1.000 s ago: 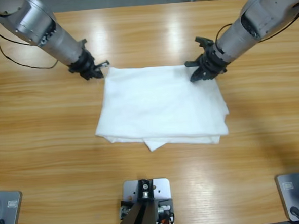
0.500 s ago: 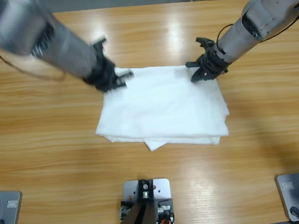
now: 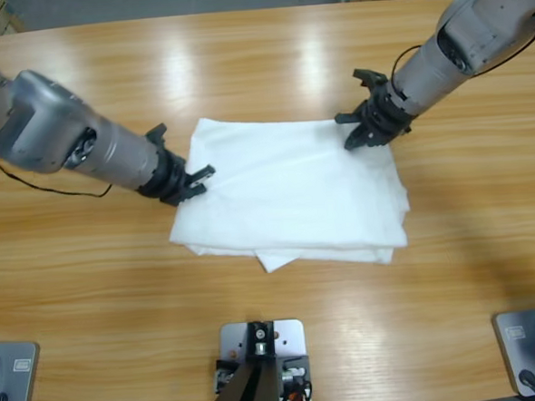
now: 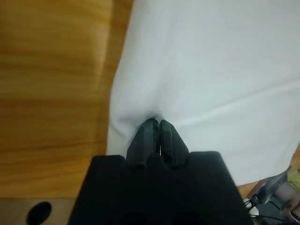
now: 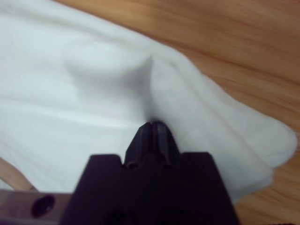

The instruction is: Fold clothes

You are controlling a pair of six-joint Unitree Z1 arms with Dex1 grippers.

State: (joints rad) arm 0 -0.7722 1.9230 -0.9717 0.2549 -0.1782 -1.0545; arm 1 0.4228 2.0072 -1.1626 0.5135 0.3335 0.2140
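Note:
The clothes are one white shirt (image 3: 294,194), folded into a rough rectangle in the middle of the wooden table (image 3: 259,65). My left gripper (image 3: 193,179) is at the middle of the shirt's left edge. In the left wrist view its jaws (image 4: 156,123) are pressed together on a small pucker of the white cloth (image 4: 211,70). My right gripper (image 3: 359,137) is at the shirt's far right corner. In the right wrist view it (image 5: 152,125) is shut on a raised ridge of the cloth (image 5: 70,103). The neck and sleeves are hidden in the folds.
A thin black cable (image 3: 49,187) trails from the left arm across the table's left side. Bare wood surrounds the shirt on all sides. A layer of cloth pokes out under the shirt's near edge (image 3: 276,259).
The left arm has swung from the shirt's far left corner toward the near side, and its gripper now sits at the middle of the left edge. The right gripper has barely moved.

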